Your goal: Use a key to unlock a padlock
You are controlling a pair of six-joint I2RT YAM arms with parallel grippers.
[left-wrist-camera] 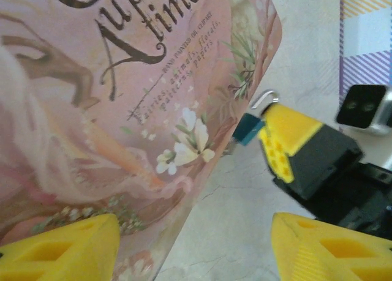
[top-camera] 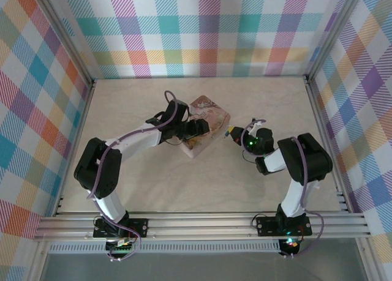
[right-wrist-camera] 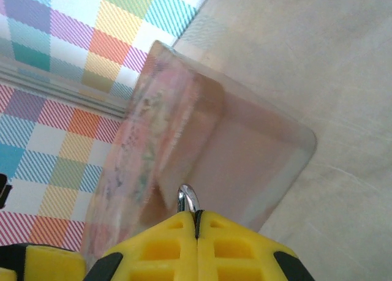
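Observation:
The padlock (left-wrist-camera: 248, 129) is a tiny blue body with a silver shackle, pinched in my right gripper (left-wrist-camera: 271, 137), which is shut on it. In the right wrist view the shackle of the padlock (right-wrist-camera: 188, 198) pokes out between the closed yellow fingers of that gripper (right-wrist-camera: 197, 217). In the top view the right gripper (top-camera: 233, 133) holds it just right of the pink box (top-camera: 207, 123). My left gripper (left-wrist-camera: 196, 247) is open, one finger over the box's lid, the other over bare table. The left gripper (top-camera: 200, 129) sits over the box. The key sticks out of the blue body.
The pink illustrated box (left-wrist-camera: 122, 109) lies flat mid-table, its corner close to the padlock. The pale table (top-camera: 153, 189) has free room at front, left and back. Plaid walls (top-camera: 202, 30) close in three sides; a metal rail (top-camera: 202, 223) runs along the near edge.

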